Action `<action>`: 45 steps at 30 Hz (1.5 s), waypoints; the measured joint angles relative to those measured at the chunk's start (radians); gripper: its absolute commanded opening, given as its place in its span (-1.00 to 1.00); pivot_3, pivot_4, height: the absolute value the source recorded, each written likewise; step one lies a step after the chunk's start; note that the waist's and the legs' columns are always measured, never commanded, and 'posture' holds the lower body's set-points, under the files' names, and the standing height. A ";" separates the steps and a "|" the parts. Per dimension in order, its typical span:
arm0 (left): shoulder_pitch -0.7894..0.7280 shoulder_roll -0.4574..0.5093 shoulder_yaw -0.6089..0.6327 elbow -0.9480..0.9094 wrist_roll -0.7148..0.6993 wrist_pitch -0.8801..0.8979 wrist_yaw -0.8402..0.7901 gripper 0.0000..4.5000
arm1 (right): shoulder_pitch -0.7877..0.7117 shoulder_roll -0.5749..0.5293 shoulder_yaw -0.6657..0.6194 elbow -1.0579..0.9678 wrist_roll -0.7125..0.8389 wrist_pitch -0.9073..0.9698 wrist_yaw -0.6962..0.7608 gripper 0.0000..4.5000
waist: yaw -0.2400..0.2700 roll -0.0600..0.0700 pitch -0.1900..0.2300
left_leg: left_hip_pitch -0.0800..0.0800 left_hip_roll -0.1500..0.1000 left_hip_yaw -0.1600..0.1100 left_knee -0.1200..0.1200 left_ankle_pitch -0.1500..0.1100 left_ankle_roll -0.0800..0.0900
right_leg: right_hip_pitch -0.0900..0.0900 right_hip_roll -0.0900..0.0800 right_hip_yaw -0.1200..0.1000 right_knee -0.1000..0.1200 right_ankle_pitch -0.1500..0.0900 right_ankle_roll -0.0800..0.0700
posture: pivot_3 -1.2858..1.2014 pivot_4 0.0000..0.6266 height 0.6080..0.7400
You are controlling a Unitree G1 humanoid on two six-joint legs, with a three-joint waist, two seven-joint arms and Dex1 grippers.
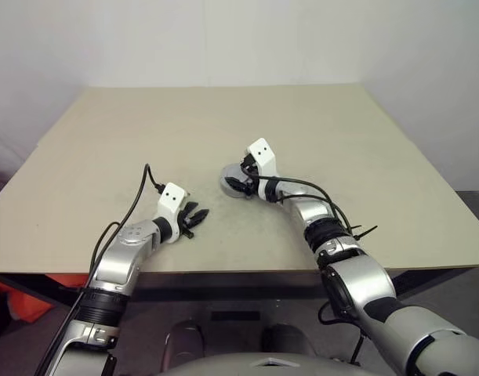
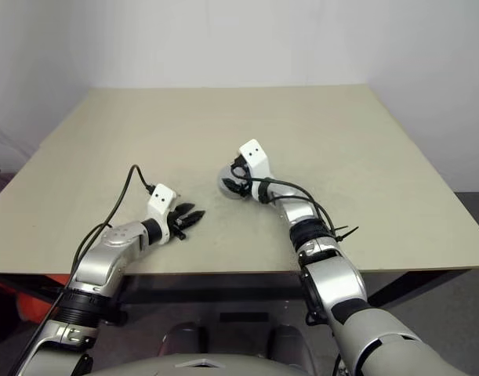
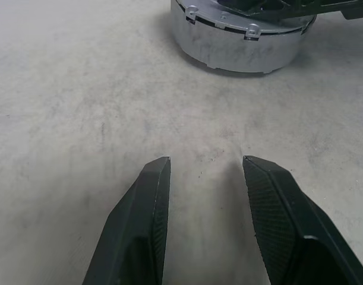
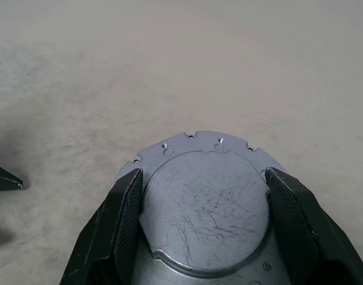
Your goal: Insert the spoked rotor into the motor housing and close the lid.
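- Lid [image 4: 205,214] is straddled by right gripper [image 4: 205,228], jaws wide at its rim, seemingly to seat it on silver housing [image 3: 240,41].
- Left gripper [image 3: 205,178] is parked nearby, fingers apart, empty.

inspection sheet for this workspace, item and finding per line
surface: beige table, scuffed and faintly stained, otherwise bare.
job's things: round silver metal unit with lid on top, flat scratched disc, screw holes along the notched rim; stands upright on the table. Housing windings and rotor: nothing seen.
clutter: nothing seen.
grippers: right gripper has its fingers on either side of the lid, at its rim; contact cannot be confirmed. Left gripper is open and holds nothing, low over the table, pointing at the unit, apart from it.
cables: black cable loops from the left wrist; another black cable with zip ties runs along the right forearm.
surroundings: plain white wall; orange object under the table's left edge.
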 measured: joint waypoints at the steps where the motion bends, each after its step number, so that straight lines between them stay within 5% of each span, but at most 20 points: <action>1: 0.000 0.000 0.000 0.000 0.000 0.000 0.001 -0.09 | -0.003 -0.002 0.001 0.002 0.000 0.005 0.002 0.40 | 0.001 0.000 0.000 | 0.001 0.000 0.000 0.000 0.000 0.000 | 0.001 0.000 0.000 0.000 0.000 0.000 | 0.03 -1.00 1.00; 39: 0.002 0.000 0.000 0.000 -0.001 0.000 0.007 -0.09 | 0.011 -0.052 0.072 -0.083 -0.059 0.155 -0.003 0.40 | 0.023 0.002 -0.011 | 0.013 -0.002 -0.001 -0.002 -0.001 0.001 | 0.018 -0.001 0.000 -0.010 -0.005 0.009 | 0.03 -1.00 1.00; 45: -0.034 -0.061 0.056 0.008 -0.058 0.045 0.037 -0.09 | 0.014 -0.058 0.070 -0.110 -0.057 0.177 0.016 0.40 | 0.025 0.001 -0.015 | 0.012 -0.002 -0.001 -0.003 -0.003 0.004 | 0.018 -0.001 0.001 -0.010 -0.005 0.009 | 0.03 -1.00 1.00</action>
